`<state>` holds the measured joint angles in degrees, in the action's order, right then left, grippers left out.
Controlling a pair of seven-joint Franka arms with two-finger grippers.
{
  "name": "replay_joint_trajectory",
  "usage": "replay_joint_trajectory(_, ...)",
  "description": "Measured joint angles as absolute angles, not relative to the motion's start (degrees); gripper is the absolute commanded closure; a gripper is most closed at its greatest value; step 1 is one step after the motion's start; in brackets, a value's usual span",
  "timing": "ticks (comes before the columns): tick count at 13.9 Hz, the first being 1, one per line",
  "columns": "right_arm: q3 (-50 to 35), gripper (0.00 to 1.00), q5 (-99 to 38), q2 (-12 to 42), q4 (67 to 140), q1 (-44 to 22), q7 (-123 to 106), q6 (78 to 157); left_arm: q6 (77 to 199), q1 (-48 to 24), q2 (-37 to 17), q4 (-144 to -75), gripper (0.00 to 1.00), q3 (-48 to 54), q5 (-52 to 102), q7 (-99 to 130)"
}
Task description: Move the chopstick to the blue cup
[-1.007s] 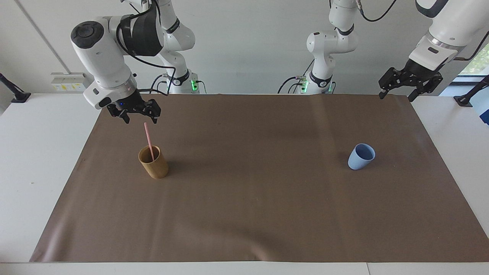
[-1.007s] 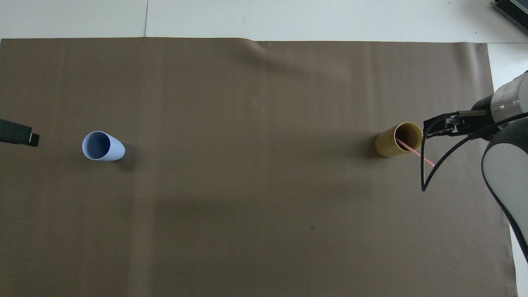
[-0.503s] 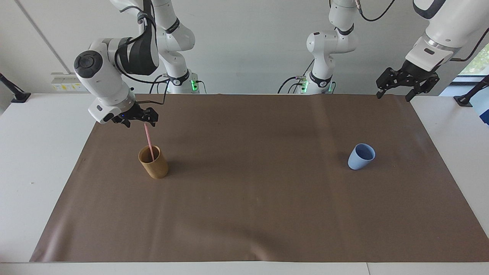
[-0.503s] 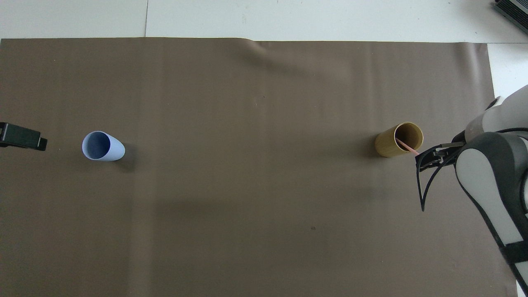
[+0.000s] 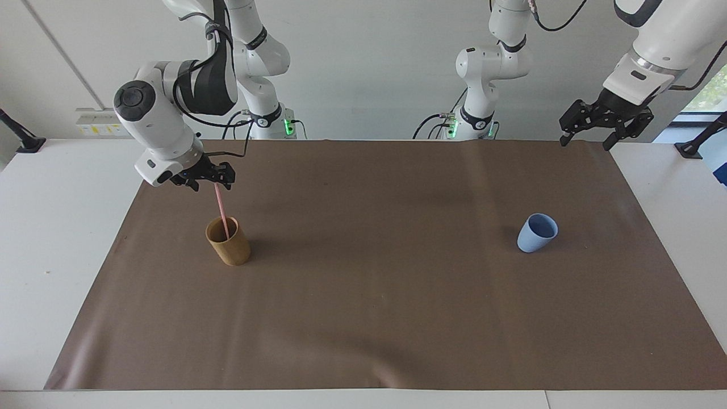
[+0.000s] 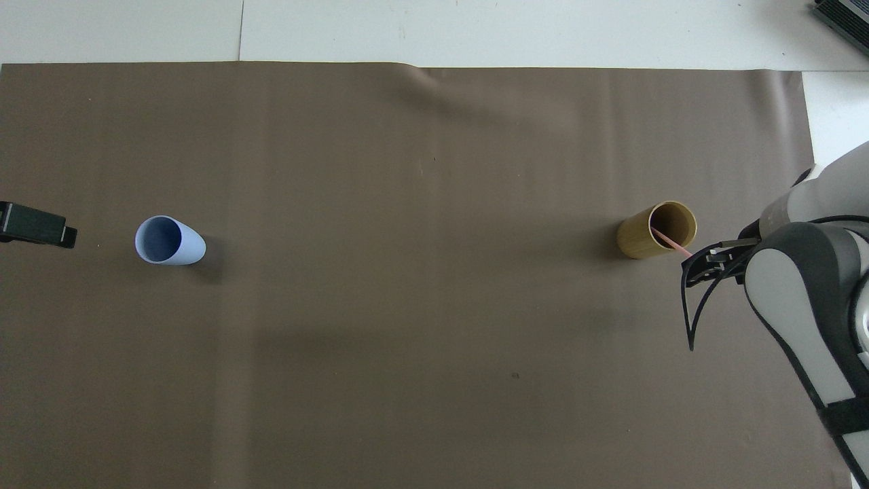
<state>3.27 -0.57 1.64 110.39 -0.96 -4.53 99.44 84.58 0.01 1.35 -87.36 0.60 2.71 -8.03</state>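
Since a moment ago, the right gripper (image 5: 214,180) has dropped onto the top of the one pink chopstick (image 5: 221,211); I cannot tell if it pinches it. One chopstick stands leaning in the one tan cup (image 5: 228,241), near the brown mat's (image 5: 375,318) edge at the right arm's end. One blue cup (image 5: 536,233) sits near the other end. Left gripper (image 5: 604,124) waits spread wide over that corner.
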Motion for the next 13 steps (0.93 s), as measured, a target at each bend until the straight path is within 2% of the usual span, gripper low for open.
replay_joint_trajectory(2,3.28,0.41,-1.65,1.54,110.39,-0.96,-4.53,99.44,84.58,0.03,1.35,-87.36,0.00,0.51,2.71,-8.03)
replay_joint_trajectory(6,3.28,0.63,-1.87,1.50,110.39,-0.96,-4.53,99.44,84.58,0.06,1.35,-87.36,0.00,0.44,2.71,-8.02)
replay_joint_trajectory(8,3.28,0.83,-1.88,1.50,110.39,-0.96,-4.53,99.45,84.58,0.16,1.35,-87.36,0.00,0.42,2.71,-8.01)
replay_joint_trajectory(9,3.28,0.98,-1.88,1.50,110.39,-0.96,-4.53,99.44,84.58,0.23,1.35,-87.36,0.00,0.40,2.71,-8.01)
replay_joint_trajectory(13,3.27,1.00,-1.91,1.48,110.39,-1.01,-4.53,99.45,84.58,0.28,1.35,-87.36,0.00,0.39,2.71,-8.01)
